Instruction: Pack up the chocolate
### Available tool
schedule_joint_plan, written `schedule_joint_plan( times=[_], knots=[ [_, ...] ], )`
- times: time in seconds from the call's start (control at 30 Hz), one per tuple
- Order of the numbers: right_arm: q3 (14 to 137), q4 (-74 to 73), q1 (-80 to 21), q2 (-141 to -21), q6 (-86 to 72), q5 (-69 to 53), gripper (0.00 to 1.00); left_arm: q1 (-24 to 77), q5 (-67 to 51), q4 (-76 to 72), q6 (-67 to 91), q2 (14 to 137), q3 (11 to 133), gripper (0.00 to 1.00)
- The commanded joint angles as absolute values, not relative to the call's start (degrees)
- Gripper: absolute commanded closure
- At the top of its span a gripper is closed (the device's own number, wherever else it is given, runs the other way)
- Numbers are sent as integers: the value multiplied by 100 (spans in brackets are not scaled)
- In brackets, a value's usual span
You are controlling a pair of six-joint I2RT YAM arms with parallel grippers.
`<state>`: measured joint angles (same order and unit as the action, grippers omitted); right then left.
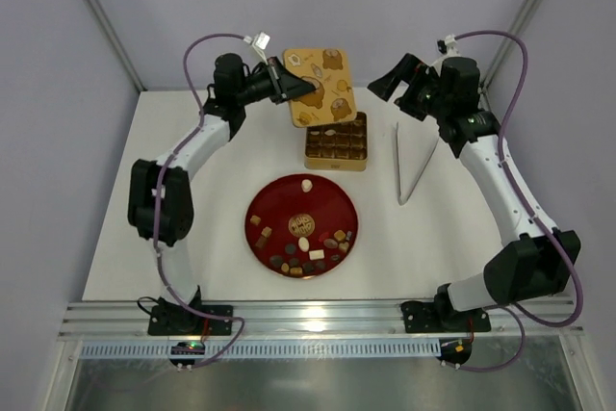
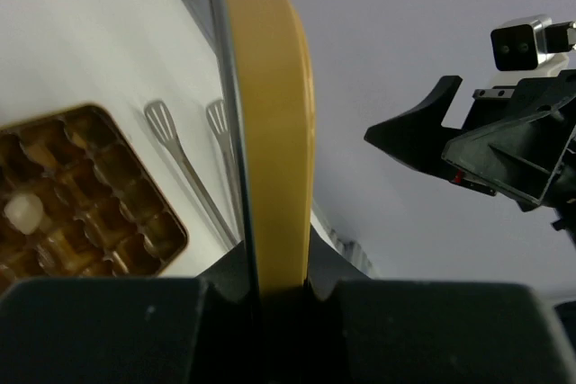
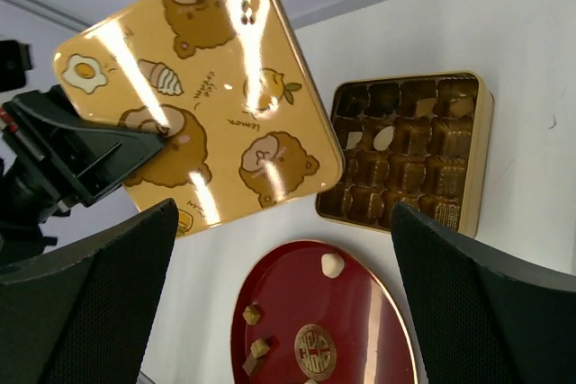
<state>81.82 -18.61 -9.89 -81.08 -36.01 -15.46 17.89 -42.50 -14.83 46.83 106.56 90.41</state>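
Observation:
Several chocolates [image 1: 310,253], dark, light brown and cream, lie on the round red plate [image 1: 269,201]; one cream piece [image 1: 307,185] sits apart near its far rim. The gold gridded tin [image 1: 337,141] stands open behind the plate and holds a white piece [image 2: 20,211], also seen in the right wrist view [image 3: 382,138]. My left gripper [image 1: 287,84] is shut on the edge of the yellow bear-printed lid [image 1: 322,84] and holds it tilted up in the air behind the tin; the lid shows edge-on [image 2: 270,114] between the jaws. My right gripper [image 1: 397,79] is open and empty, raised at the back right.
Metal tongs [image 1: 408,166] lie on the white table right of the tin, also in the left wrist view [image 2: 180,164]. The plate [image 3: 360,312], tin [image 3: 409,146] and lid [image 3: 198,87] all show in the right wrist view. Grey walls close the back and sides.

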Motion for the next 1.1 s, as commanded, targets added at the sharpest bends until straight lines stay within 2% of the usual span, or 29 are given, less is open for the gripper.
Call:
schedule_joint_plan(
  times=[0.0, 0.27, 0.43, 0.87, 1.07],
  knots=[
    [8069, -1398, -870, -8384, -3454, -1775, 0, 1670, -5782, -3403, 7219, 11475, 9342, 100],
    [8059, -1169, -835, -9140, -3480, -1890, 1, 1556, -6380, -4736, 9060, 12971, 10203, 99],
    [8051, -1038, -835, -9614, -3498, -1934, 2, 1538, -6627, -5142, 9632, 13587, 10687, 92],
    [7954, -668, -835, -10186, -3604, -1872, 3, 1520, -6750, -5028, 9607, 14546, 11065, 89],
    [7972, -633, -835, -10336, -3595, -1872, 4, 1521, -6680, -4054, 8808, 14660, 11179, 90]
  ],
)
